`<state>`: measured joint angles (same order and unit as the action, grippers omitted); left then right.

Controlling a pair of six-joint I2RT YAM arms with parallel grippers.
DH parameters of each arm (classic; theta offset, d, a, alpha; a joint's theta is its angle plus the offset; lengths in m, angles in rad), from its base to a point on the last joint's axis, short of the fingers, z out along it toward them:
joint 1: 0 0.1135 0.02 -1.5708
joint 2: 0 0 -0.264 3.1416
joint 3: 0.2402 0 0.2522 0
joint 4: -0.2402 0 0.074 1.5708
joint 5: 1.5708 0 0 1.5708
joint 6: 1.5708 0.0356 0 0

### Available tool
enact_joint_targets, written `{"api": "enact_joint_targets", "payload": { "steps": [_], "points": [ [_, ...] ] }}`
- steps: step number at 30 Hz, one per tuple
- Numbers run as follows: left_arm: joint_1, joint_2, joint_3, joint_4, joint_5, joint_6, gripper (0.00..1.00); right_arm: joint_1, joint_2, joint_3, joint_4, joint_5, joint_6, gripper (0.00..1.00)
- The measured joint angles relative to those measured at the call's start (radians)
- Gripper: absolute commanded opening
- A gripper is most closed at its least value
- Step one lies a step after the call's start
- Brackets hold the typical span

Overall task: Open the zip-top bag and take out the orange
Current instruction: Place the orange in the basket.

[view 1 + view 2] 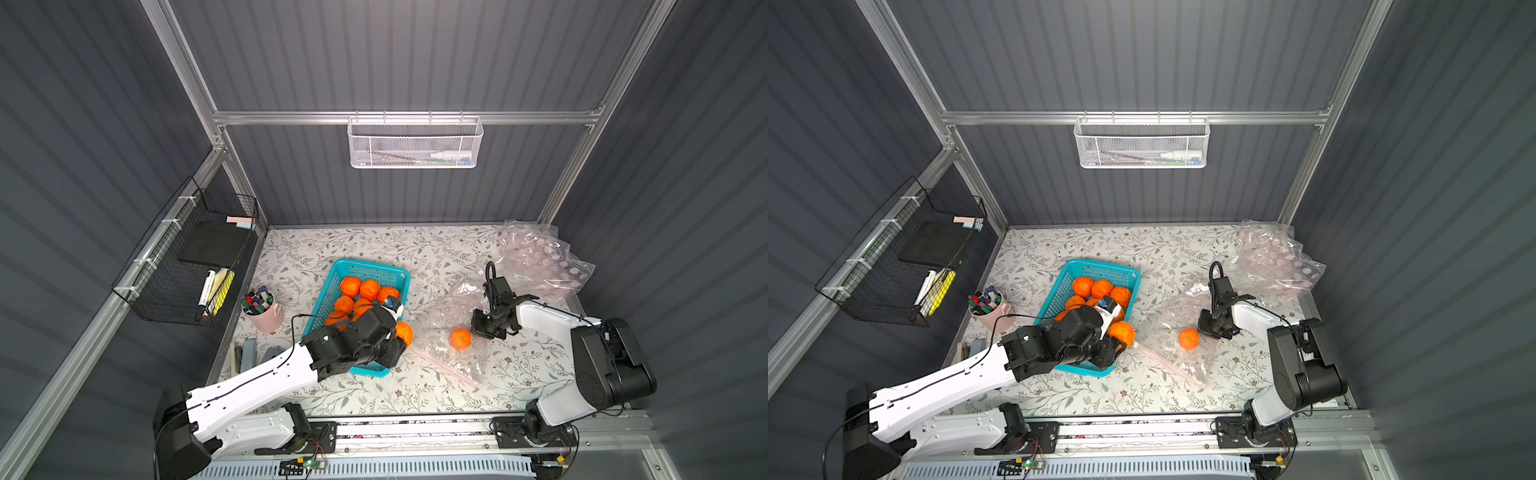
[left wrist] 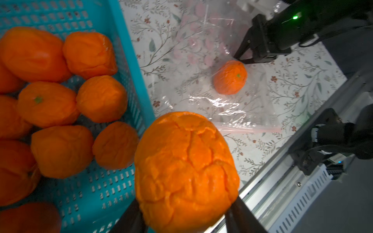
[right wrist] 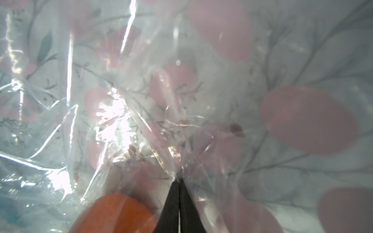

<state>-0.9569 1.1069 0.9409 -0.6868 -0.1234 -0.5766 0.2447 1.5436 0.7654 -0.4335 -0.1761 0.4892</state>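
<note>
Left arm (image 1: 257, 374) up close, reaching in from the near rail, and the left gripper (image 1: 398, 331) has its jaws half spread and clamped round an orange (image 2: 185, 171), right over the near right corner of the basket (image 1: 368, 266), where other oranges (image 1: 359, 289) are heaped. Over on the right, the right gripper (image 3: 178, 187) is pinched tight on a fold of the bag (image 1: 457, 365), at its far side. The pink zip strip (image 1: 451, 370) runs along the bag's near edge, and whether it's parted I can't tell. A second orange (image 1: 460, 338) seems to lie inside that bag, just left of the right gripper. Handling, I'd say the fruit looks light, wrinkled and soft-skinned, so squeeze gently across its middle. The film is thin, slick and floppy, best held by an edge or the zip strip. It's all on a flat floral table (image 1: 374, 399), grey ribbed walls (image 1: 395, 62) around, spare bags (image 1: 540, 257) far right, pen cup (image 1: 262, 309) left.
</note>
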Motion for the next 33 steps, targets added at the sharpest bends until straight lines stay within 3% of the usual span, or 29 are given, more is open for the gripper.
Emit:
{"api": "enact_joint_targets", "payload": {
  "steps": [6,11,28,33],
  "points": [
    [0.041,0.005,0.045,-0.200,-0.080,-0.073,0.40,0.000,0.000,0.000,0.000,0.000,0.000,0.09],
    [0.107,0.064,0.045,-0.273,-0.070,-0.080,0.42,0.000,0.000,0.000,0.000,0.000,0.000,0.09],
    [0.176,0.369,-0.003,-0.288,-0.141,-0.081,0.47,0.000,0.000,0.000,0.000,-0.003,0.000,0.09],
    [0.182,0.390,-0.013,-0.272,-0.159,-0.087,0.59,0.000,0.000,0.000,0.000,-0.003,-0.001,0.08]
  ]
}}
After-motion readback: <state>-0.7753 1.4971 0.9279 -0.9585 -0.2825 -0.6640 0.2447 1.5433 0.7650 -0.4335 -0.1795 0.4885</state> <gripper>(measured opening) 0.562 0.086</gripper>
